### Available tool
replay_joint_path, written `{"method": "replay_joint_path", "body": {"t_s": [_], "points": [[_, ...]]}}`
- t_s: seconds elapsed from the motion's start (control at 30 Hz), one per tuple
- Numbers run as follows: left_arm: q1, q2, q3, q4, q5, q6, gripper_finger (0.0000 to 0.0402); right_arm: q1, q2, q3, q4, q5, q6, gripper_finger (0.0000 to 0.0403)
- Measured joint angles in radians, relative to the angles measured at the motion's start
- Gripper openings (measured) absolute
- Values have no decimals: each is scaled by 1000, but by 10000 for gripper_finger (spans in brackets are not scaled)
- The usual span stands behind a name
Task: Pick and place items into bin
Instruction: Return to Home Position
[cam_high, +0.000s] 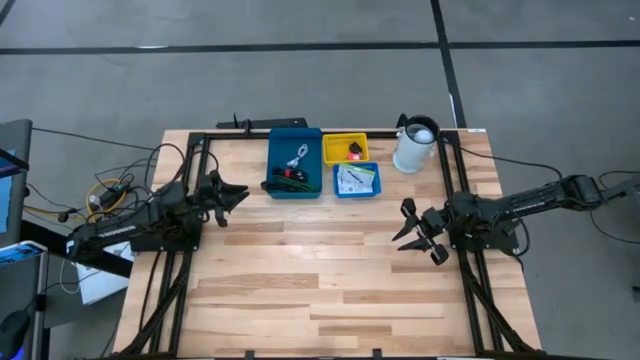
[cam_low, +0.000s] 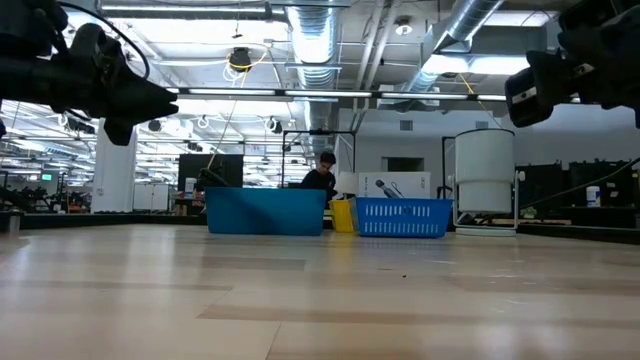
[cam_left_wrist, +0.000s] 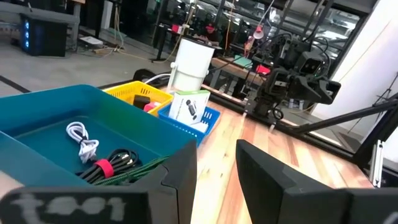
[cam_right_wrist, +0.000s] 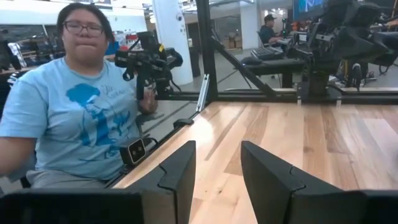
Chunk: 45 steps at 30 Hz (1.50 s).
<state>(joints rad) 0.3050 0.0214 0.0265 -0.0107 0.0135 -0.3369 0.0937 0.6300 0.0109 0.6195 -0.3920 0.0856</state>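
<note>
Left tool (cam_left_wrist: 214, 149) fingers are standing well apart w/ nothing btwn them. It is carrying no load, which fits a job whose sorting looks done. Right tool (cam_right_wrist: 216, 149) is showing the same: a wide gap, bare worktop (cam_right_wrist: 298, 143) visible through it, nothing gripped. Both are hanging above the wood w/o touching it, each near its own side of the worktop, so neither is blocking the bins.

Just ahead of the left tool, the dark blue bin (cam_left_wrist: 43, 102) is holding the cables (cam_left_wrist: 102, 163). A white cable (cam_left_wrist: 79, 140) is lying loose and the darker ones are lying bundled beside it. The darker ones are poking out over the rim, but all are sitting in the bin, prob. why no tool needs to be over them.

Beyond that bin from the left tool, the yellow bin (cam_left_wrist: 118, 93) is holding the black-and-red piece (cam_high: 354, 152). The blue basket (cam_left_wrist: 208, 121) beside it is holding the white cards (cam_high: 352, 179). The white jug (cam_left_wrist: 189, 62) is standing farther off, outside every bin; not an item to sort, I judge. Farthest, past the worktop edge ahead of the right tool, a person (cam_right_wrist: 81, 106) is sitting.
</note>
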Motion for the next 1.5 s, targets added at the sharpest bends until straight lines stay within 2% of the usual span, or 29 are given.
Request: {"method": "replay_joint_path", "body": {"t_s": [0.37,0.67,0.9,1.17,1.5], "points": [[0,0,0,-4,0,16,100,0,0,0,-40,0,1,121],[0,0,0,-5,0,19,100,-13,-4,-1,-144,0,2,121],[0,0,0,-6,0,19,100,-12,-175,-4,-7,1,3,121],[0,0,0,-6,0,19,100,15,-383,-4,20,0,2,121],[0,0,0,-6,1,19,100,16,-448,-5,13,0,1,121]]}}
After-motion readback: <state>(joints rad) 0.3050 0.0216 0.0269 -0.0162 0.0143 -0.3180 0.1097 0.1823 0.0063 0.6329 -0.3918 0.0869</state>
